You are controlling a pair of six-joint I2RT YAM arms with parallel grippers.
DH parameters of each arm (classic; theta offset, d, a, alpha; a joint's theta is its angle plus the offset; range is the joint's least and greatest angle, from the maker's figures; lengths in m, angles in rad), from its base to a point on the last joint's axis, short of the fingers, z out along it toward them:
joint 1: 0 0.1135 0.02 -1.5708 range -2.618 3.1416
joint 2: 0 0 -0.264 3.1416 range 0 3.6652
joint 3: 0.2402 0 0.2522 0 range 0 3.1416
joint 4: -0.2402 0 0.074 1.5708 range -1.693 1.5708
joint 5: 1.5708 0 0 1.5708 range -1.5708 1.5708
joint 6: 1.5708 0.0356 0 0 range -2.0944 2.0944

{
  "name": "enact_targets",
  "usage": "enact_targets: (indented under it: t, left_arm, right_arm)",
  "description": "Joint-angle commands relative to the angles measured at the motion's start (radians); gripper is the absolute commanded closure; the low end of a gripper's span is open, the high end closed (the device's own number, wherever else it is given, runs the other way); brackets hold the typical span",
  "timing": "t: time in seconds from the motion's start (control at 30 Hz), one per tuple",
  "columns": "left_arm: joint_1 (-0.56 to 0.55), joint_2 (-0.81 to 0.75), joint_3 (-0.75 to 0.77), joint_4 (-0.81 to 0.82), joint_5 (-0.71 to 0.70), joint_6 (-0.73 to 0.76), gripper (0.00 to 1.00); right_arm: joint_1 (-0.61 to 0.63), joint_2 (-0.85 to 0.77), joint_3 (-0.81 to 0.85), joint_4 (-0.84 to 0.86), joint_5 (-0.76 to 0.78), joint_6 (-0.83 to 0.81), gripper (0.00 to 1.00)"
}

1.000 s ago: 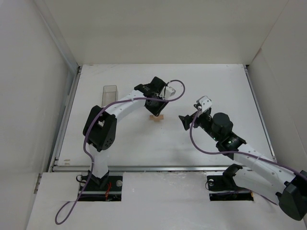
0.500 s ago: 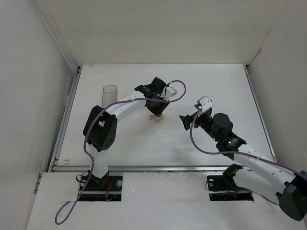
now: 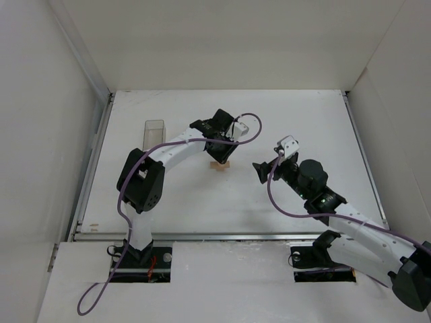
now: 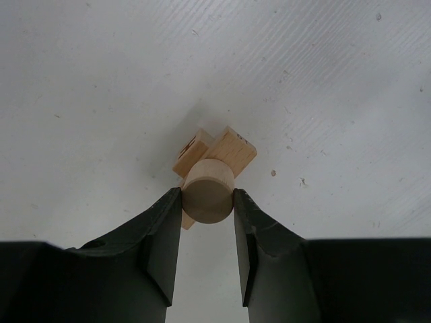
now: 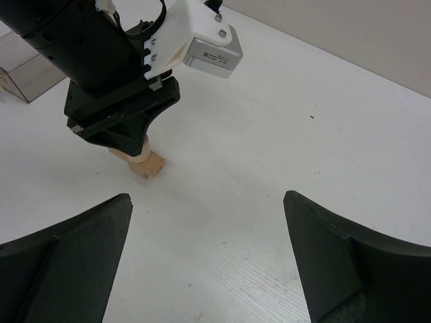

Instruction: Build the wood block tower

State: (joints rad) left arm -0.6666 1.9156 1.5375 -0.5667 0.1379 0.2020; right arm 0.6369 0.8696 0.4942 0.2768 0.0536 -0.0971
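Right gripper [image 5: 207, 197]: right of the tower and well apart from it; jaws spread wide, nothing between them.
Left gripper [image 4: 207, 195]: straight above the tower, fingers drawn in narrow, one on each side of a round block.
Round block [image 4: 207, 202]: upright, flat end up, over the middle of the tower; it looks seated, but contact is hidden.
Tower [image 4: 232, 149]: two pale blocks crossed, lying on the table [image 3: 303, 121].
Clear box [image 3: 154, 131]: beyond and left of the tower, well apart.
Just changed: almost nothing; the left gripper has kept its grip and its place.
Meaning: probably settling before release; opening evenly matters, since a dragging finger could tip the round block.
Against the earlier frame: the right gripper has drifted slightly to the right; tower and box are unmoved.
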Motion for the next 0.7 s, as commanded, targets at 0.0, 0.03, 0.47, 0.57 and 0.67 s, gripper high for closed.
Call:
enact_targets:
  t: [0.0, 0.03, 0.47, 0.57, 0.67]
  left_arm:
    - [-0.004, -0.035, 0.015, -0.044, -0.018, 0.010, 1.00]
    - [-0.004, -0.035, 0.024, -0.044, -0.018, 0.010, 1.00]
    - [-0.004, -0.063, 0.012, -0.055, -0.018, 0.028, 1.00]
    - [-0.004, -0.063, 0.012, -0.055, -0.018, 0.028, 1.00]
    - [-0.004, -0.063, 0.012, -0.055, -0.029, 0.028, 1.00]
  right_arm:
    - [0.007, -0.018, 0.000, 0.024, 0.014, 0.005, 0.00]
    - [0.007, -0.018, 0.000, 0.024, 0.014, 0.005, 0.00]
    - [0.007, -0.027, 0.000, 0.015, 0.023, 0.005, 0.00]
    - [0.007, -0.027, 0.000, 0.015, 0.023, 0.005, 0.00]
    - [0.007, -0.027, 0.000, 0.015, 0.023, -0.004, 0.00]
